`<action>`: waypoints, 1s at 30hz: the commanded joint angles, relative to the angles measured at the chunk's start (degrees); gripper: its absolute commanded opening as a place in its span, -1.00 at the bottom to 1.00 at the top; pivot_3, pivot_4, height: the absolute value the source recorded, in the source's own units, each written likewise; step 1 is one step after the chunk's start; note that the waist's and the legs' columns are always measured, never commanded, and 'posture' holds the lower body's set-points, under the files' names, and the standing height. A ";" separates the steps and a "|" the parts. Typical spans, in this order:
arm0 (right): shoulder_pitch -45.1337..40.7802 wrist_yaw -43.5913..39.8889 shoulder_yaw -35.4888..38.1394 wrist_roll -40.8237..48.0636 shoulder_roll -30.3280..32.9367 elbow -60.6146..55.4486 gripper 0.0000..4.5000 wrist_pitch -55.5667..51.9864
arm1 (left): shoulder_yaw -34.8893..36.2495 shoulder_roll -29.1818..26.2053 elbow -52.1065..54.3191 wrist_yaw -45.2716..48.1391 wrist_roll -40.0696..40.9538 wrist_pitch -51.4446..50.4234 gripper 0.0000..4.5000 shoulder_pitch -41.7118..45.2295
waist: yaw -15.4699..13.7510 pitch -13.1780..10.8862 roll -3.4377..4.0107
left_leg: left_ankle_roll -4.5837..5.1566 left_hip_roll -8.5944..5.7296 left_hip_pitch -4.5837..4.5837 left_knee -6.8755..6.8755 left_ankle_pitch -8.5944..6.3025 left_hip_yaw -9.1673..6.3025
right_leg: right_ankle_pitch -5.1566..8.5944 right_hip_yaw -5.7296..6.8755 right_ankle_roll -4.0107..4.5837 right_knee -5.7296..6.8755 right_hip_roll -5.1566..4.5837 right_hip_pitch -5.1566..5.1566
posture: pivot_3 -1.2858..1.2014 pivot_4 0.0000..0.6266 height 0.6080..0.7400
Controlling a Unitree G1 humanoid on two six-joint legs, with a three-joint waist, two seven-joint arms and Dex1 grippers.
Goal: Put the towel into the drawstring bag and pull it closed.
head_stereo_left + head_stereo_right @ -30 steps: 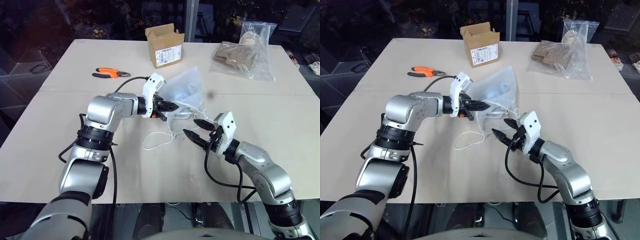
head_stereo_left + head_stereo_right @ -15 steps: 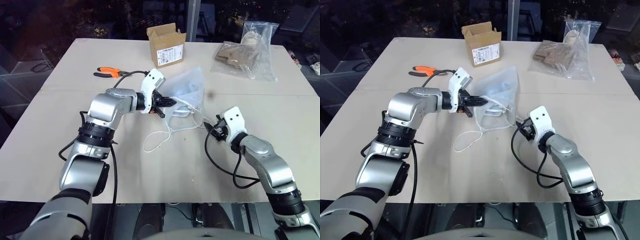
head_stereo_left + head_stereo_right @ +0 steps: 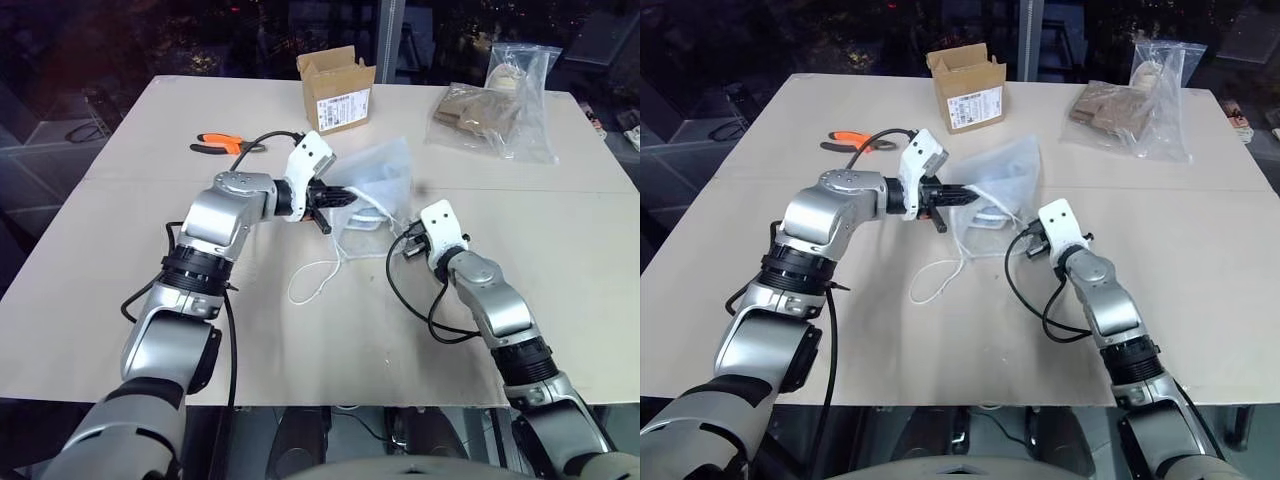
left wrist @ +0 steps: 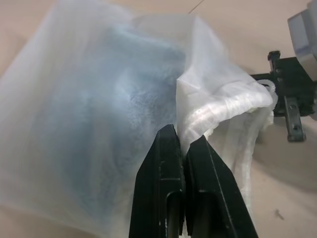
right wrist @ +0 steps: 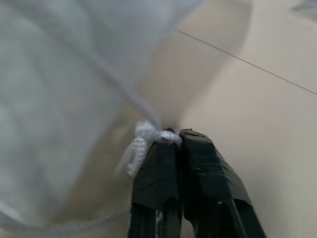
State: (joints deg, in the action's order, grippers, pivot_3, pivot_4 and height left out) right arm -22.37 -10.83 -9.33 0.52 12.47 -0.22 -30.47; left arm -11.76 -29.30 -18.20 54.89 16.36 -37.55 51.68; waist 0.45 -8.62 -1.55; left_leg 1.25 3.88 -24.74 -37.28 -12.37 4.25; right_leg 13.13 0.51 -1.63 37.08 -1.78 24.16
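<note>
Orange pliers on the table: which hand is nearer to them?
Left. The left hand, shut on the drawstring bag, is just beside the orange pliers; the right hand is beyond the bag.

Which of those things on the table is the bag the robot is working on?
Look to the middle of the pale table, between the two arms. The drawstring bag is the thin white see-through pouch there, with a blue towel showing through it and a white cord trailing from it. The clear plastic bag at the far right corner holds brown things instead.
</note>
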 commanded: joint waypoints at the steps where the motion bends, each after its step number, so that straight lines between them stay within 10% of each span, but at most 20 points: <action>1: 3.08 0.84 2.27 -0.13 0.17 -7.07 -1.00 -0.90 | 3.84 -2.46 0.32 6.52 3.04 2.13 -0.74 0.77 | 0.22 0.00 0.00 | 0.00 0.00 0.00 0.01 0.00 0.02 | 0.00 -0.01 0.00 0.00 0.00 0.02 | 0.03 -0.52 1.00; 8: 6.72 1.38 3.84 0.29 -0.44 -16.01 -1.00 -4.95 | 11.00 -14.96 11.79 16.49 12.73 -8.71 0.48 -10.82 | 1.49 0.00 0.01 | -0.01 0.15 0.12 0.08 0.00 -0.04 | 0.01 -0.08 0.01 0.21 0.10 0.09 | 0.03 -0.52 1.00; 26: 4.16 -1.18 6.63 3.22 0.65 -25.09 -1.00 -7.88 | 1.63 -0.47 26.02 -10.79 -0.17 -2.76 0.48 -29.96 | 0.05 0.07 -0.08 | 0.00 0.04 0.16 -0.02 0.00 -0.01 | 0.02 -0.08 0.03 0.38 0.03 0.05 | 0.03 -0.52 1.00; 30: 4.52 -0.86 6.44 2.96 0.64 -25.59 -1.00 -7.87 | 0.56 1.59 22.92 -12.81 -2.66 -0.22 -0.04 -29.72 | 0.12 0.09 -0.08 | 0.01 0.02 0.17 -0.02 0.00 0.03 | 0.02 -0.11 0.03 0.37 0.02 0.05 | 0.03 -0.52 1.00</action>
State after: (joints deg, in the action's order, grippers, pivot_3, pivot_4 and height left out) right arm -17.64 -11.90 -3.40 3.42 12.97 -22.67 -38.60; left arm -10.34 -27.94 5.70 42.81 14.69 -38.31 22.23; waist 0.57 -8.53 -1.63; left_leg 1.26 3.90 -24.57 -37.31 -12.37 4.27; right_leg 13.14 0.41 -1.60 37.45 -1.76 24.21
